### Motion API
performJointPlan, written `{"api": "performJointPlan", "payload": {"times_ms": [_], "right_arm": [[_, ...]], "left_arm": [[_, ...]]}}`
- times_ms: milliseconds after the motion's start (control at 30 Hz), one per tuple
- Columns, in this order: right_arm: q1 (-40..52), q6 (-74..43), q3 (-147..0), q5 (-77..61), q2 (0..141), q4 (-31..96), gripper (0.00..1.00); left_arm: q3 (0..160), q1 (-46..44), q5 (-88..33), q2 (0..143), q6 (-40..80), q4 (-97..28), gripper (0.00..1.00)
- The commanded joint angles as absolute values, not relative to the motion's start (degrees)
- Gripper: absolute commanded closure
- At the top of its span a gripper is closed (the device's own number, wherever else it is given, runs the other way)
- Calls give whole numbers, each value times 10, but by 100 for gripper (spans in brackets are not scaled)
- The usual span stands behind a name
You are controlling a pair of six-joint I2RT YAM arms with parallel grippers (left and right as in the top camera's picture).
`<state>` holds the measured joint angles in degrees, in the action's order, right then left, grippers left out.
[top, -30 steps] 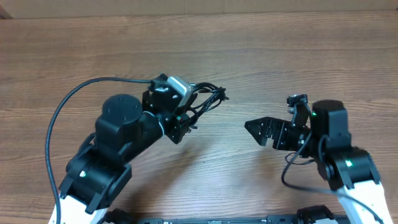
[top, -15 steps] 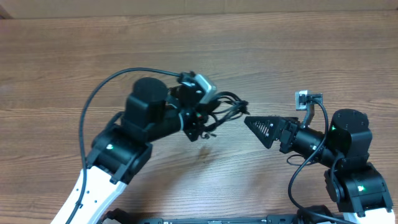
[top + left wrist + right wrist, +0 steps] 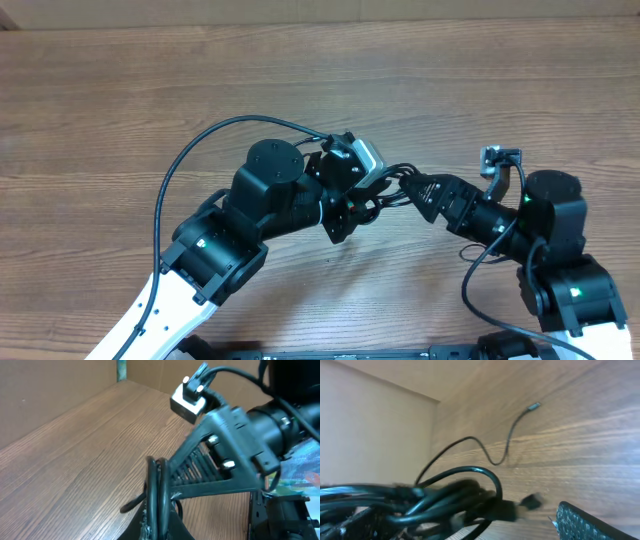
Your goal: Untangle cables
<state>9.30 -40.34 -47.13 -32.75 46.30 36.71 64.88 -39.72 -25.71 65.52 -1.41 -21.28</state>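
Looking light and floppy, the cables sit pinched in the left gripper, so the wide-open right gripper should probably grab a loose loop.

The far half of the table lies open up to the cardboard wall. Mid-table the left gripper and right gripper nearly meet, and the bundled cables fill the gap between them. The left arm's thick wire loops out over the left side.
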Motion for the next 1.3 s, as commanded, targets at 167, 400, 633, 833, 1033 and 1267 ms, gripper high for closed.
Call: {"api": "performJointPlan", "payload": {"times_ms": [167,400,633,833,1033,1267], "right_arm": [[93,-407,-473,-239,515,427,0],[93,-401,-473,-223,531,465,0],[93,-401,-473,-186,531,521,0],[93,-401,-473,-184,531,529,0],[93,-408,-473,-180,531,553,0],[93,-305,-473,-266,528,508,0]], "left_arm": [[662,-397,-261,646,-6,-177,96],[662,-397,-175,625,2,-173,96],[662,-397,-90,599,33,-173,96],[662,-397,-23,591,76,-182,96],[662,-397,96,591,188,-225,96],[662,-397,96,591,234,-237,96]]}}
